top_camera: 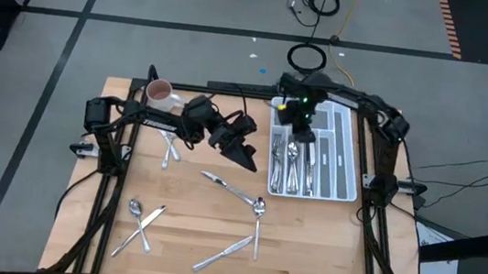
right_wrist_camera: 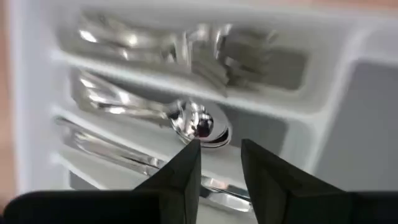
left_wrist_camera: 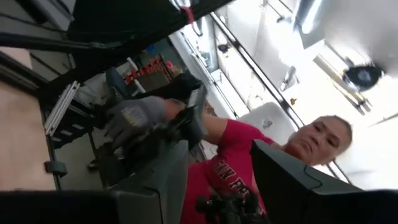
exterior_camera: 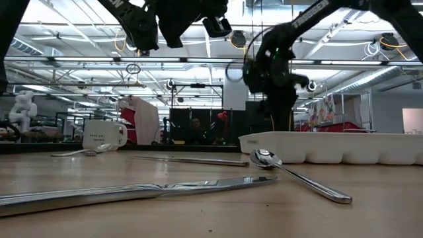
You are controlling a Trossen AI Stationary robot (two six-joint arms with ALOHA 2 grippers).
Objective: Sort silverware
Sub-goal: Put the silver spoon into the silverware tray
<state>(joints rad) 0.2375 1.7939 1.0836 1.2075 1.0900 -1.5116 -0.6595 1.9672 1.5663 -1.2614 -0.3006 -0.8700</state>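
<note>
Right now the right gripper (right_wrist_camera: 219,163) hangs over the white tray (top_camera: 349,158), upper right of the high view, fingers a bit apart w/ nothing pinched; a spoon (right_wrist_camera: 198,123) lies in the slot just beyond the tips, prob. just dropped there. Left gripper (top_camera: 249,160) waits mid-frame, raised off the table, pointing up at a person (left_wrist_camera: 249,162); can't tell its finger spread. Loose silverware (top_camera: 225,218) is scattered lower-centre on the table (top_camera: 322,257). Tray contents are sorted; forks, spoons and knives lie in separate slots.

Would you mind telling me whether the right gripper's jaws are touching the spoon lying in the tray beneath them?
Apart. The right wrist view shows the right gripper with parted jaws above the spoon, nothing held between them.
</note>
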